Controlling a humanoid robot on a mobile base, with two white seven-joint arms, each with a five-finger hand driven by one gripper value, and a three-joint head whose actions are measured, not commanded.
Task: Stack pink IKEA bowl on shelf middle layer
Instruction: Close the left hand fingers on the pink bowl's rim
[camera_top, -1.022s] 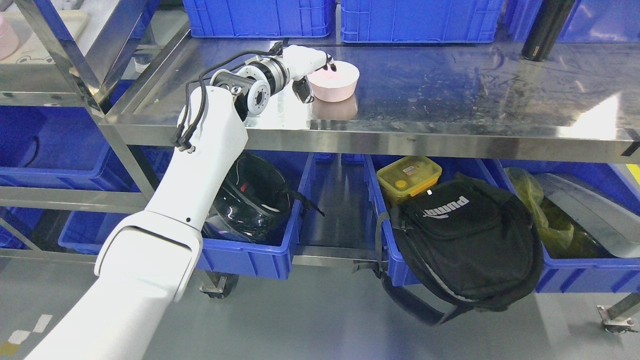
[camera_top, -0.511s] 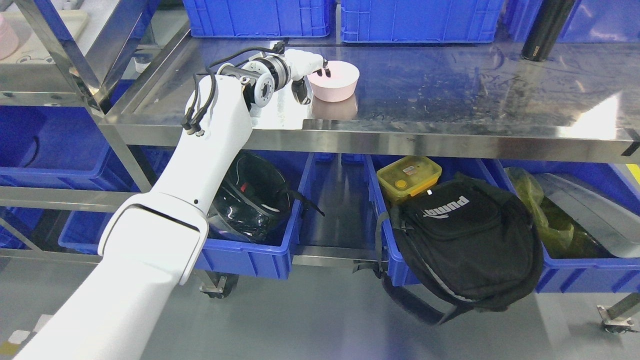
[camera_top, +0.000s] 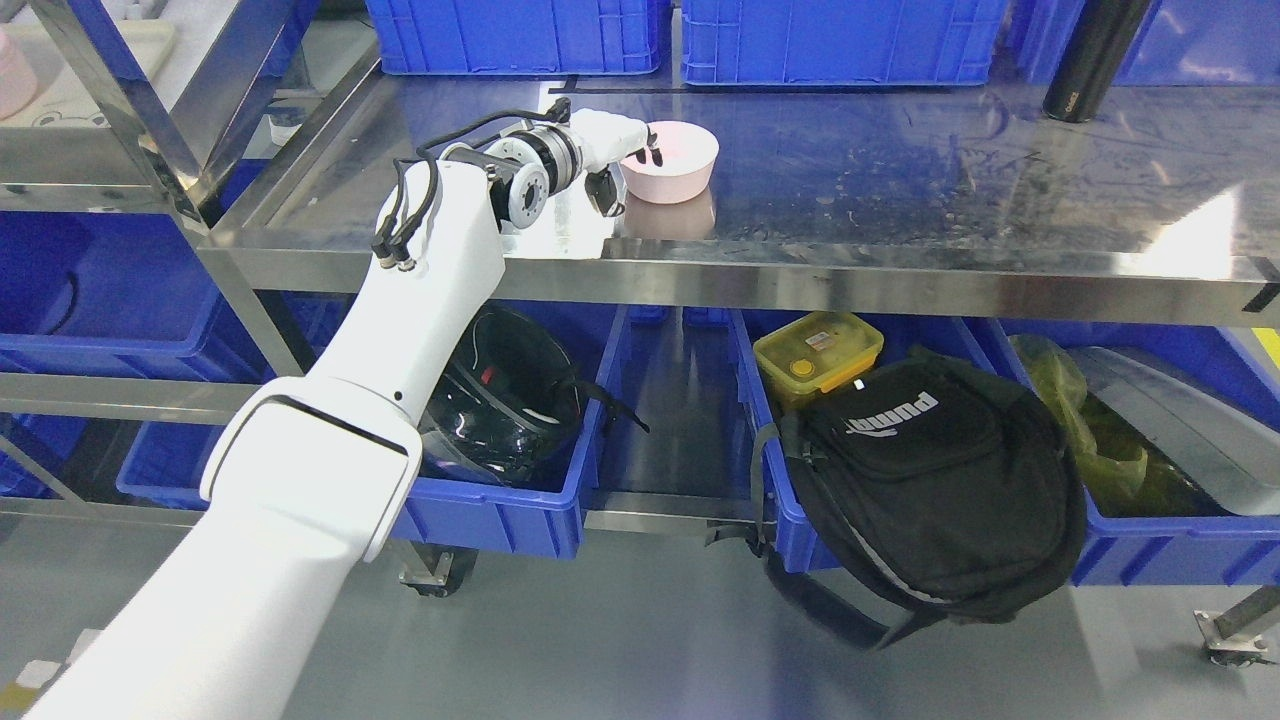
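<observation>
Nearest the camera, the white left arm (camera_top: 330, 470) is seen rising from the lower left corner toward the steel shelf (camera_top: 900, 270). Below the shelf edge, a black helmet (camera_top: 500, 395) lies in a blue bin (camera_top: 500, 520), a black backpack (camera_top: 930, 490) hangs over the front of another blue bin, and a yellow lunch box (camera_top: 818, 352) sits just behind the backpack.

On the shelf surface, the left hand (camera_top: 622, 150) is placed at the left side of the pink bowl (camera_top: 672, 165). Dark fingertips (camera_top: 655, 155) are hooked over the bowl's near-left rim and reach into it, while the thumb is set against the outer wall below, so the bowl's edge is between the open fingers. The bowl stands upright on the steel surface, its reflection visible just in front of it.

Farther back, blue crates (camera_top: 520, 40) are lined along the rear, and a black bottle (camera_top: 1090, 60) stands at the far right.
</observation>
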